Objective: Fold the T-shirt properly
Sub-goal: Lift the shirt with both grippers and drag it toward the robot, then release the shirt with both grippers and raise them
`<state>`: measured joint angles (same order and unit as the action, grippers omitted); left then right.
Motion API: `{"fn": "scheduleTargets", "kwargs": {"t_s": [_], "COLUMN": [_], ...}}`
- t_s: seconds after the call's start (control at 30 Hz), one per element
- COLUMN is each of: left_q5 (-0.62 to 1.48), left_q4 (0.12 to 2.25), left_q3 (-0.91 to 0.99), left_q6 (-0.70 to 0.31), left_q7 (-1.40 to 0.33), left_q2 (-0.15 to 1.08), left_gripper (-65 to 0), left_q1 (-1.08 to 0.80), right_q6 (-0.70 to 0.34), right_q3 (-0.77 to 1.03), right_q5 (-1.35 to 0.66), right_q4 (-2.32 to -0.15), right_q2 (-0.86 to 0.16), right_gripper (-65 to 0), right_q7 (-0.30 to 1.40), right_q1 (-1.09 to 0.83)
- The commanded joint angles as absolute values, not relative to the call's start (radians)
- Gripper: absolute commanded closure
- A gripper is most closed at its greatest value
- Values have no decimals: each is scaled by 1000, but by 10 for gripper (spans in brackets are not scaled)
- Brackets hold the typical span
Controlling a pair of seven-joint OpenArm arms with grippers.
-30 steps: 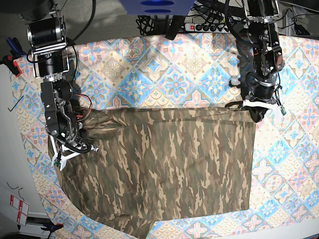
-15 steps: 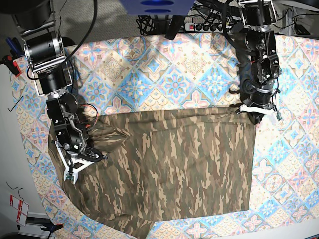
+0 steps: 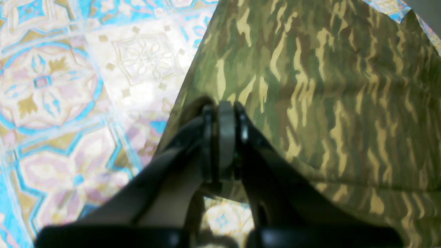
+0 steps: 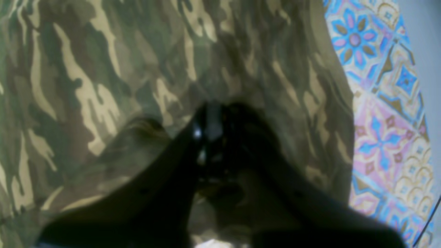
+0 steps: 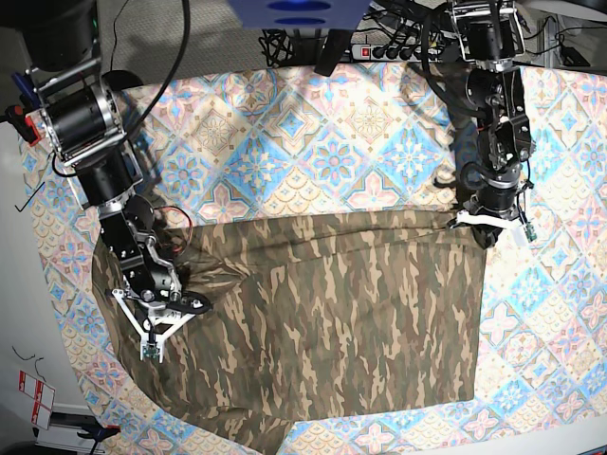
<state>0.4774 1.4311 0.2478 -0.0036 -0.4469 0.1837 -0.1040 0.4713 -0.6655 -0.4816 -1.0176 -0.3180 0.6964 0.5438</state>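
T-shirt [image 5: 313, 313] corners were pinched in the clamped left gripper [image 3: 222, 106] and right gripper [image 4: 215, 113]; uneven pulling could bunch cloth on the tablecloth [image 5: 322, 142].

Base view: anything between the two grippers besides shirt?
No. In the base view only the T-shirt spans from the right gripper to the left gripper, both shut on it.

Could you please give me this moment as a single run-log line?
phase: folding | left gripper: shut on T-shirt corner | right gripper: shut on T-shirt edge | surface: tablecloth
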Motion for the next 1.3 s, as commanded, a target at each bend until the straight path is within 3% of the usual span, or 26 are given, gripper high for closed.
{"fn": "scheduleTargets", "kwargs": {"t_s": [0.0,0.37,0.87,1.27], "left_q5": [481,369,364,366], "left_q4": [1446,1394,1328,1323], "left_q3": [251,252,251,254], "left_q6": [-10,-10,-10,-10], "left_q7": [-432,-441,-433,-417], "left_q2": [196,168,166,166], "left_gripper": [0,0,0,0], "left_q1": [-84,-38,27,74], "right_q6": [467,354,305,305], "right_q3": [-665,-664,-673,-670], "right_q5": [-461,-185,-179,-177], "right_q4": [-1032,-940,-931,-852], "right_q2": [-325,-231,-226,-226], "right_gripper": [0,0,0,0], "right_q7": [661,650,582,429], "right_q1": [579,579,593,593]}}
